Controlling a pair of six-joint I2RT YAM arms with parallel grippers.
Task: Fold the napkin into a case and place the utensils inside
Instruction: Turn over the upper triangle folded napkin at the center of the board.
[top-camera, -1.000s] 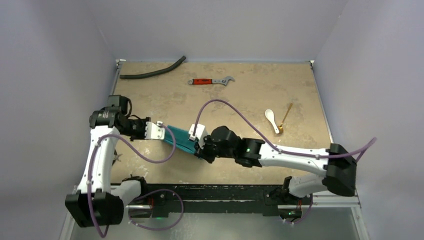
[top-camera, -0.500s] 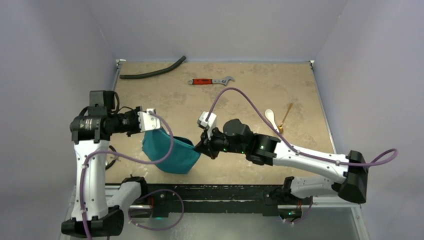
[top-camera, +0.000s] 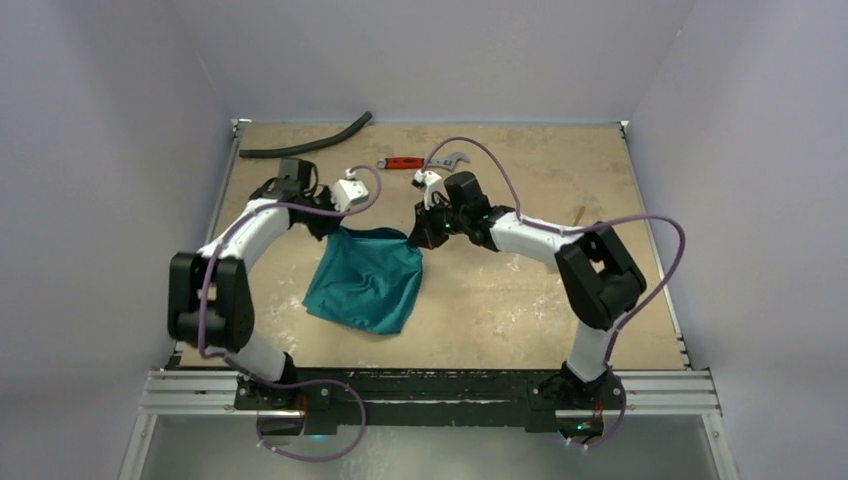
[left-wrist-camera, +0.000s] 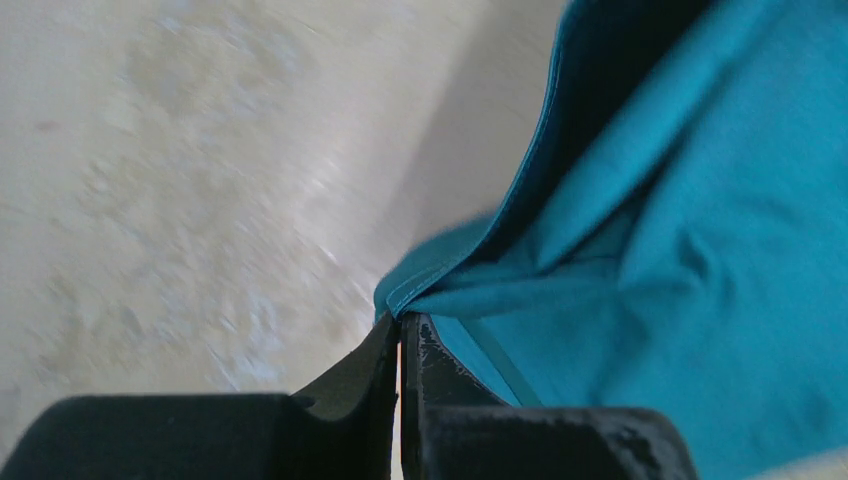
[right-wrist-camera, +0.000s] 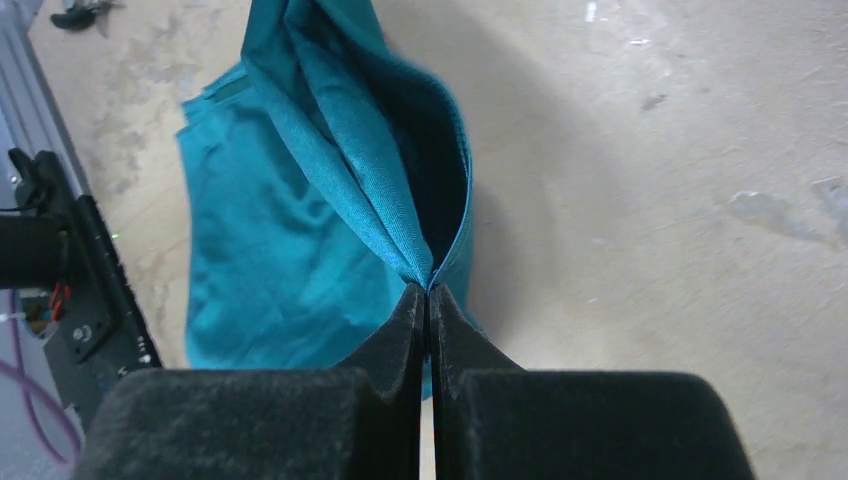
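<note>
The left gripper (left-wrist-camera: 400, 325) is closed on one corner hem of the napkin (top-camera: 365, 285). The right gripper (right-wrist-camera: 427, 295) is closed on the other far corner. The rest of the cloth lies on the worktop (top-camera: 500, 310), left of the middle. Each pinch takes only a little cloth, so I think a corner may slip out if the arms pull apart too strongly, and the fold would come crooked. No case is formed yet and nothing lies in the folds. The wooden utensil (top-camera: 578, 214) lies well apart, beside the right arm.
</note>
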